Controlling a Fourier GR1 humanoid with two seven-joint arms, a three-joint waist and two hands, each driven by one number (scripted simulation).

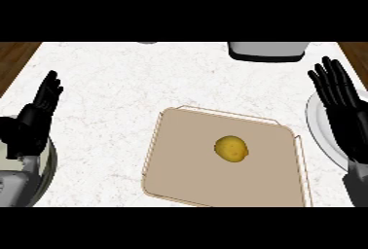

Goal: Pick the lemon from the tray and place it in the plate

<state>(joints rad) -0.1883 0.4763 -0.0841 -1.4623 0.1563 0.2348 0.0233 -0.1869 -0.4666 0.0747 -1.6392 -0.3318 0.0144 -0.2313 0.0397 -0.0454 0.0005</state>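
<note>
Lemon [232,149], one, lies on one tray [179,170]; one plate [320,133].

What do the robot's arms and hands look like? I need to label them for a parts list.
Both hands are black, with slim segmented fingers: left hand, right hand. Each sits on a smooth grey forearm. No cables or sleeves show.

Things at the back of the counter

The counter [108,121] has a white top with faint grey marks, like marble. A strip of brown wood [14,56] shows past its left side, and more brown wood shows at the far right corner. A grey box [267,50] with a dark bottom sits at the back edge. A small grey thing [147,43] peeks in at the top; I cannot tell what it is.
</note>
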